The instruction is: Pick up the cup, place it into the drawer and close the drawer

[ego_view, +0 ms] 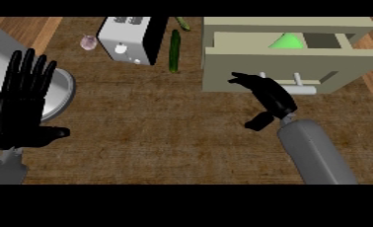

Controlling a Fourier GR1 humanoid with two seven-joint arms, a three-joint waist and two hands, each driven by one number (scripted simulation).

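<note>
So the green cup is already sitting inside the open drawer, up in the upper right of the frame, tucked toward the back of the compartment. That part looks done, which leaves the closing.

The right hand is just in front of the drawer's front panel, center-right of the frame, fingers extended and relaxed, holding nothing. It's right beside the pale handle, fingertips at or very near the panel; hard to say if they're actually touching.

How the robot should probably handle the push: keep the fingers straight and press flat on the front panel, near the middle, not off at the left corner where the hand is drifting now. An off-center shove could skew the drawer on its slides. Pushing straight toward the top of the frame, in line with the drawer's travel, looks like the way to go. No need to grab the handle at all, though it should avoid snagging on it. Going slow makes sense too, since the cup could tip or slide if the drawer stops with a jolt.

The left hand is resting open at the left edge, fingers up, over a metal bowl. The toaster and cucumber on the tabletop sit well clear of the push.
</note>
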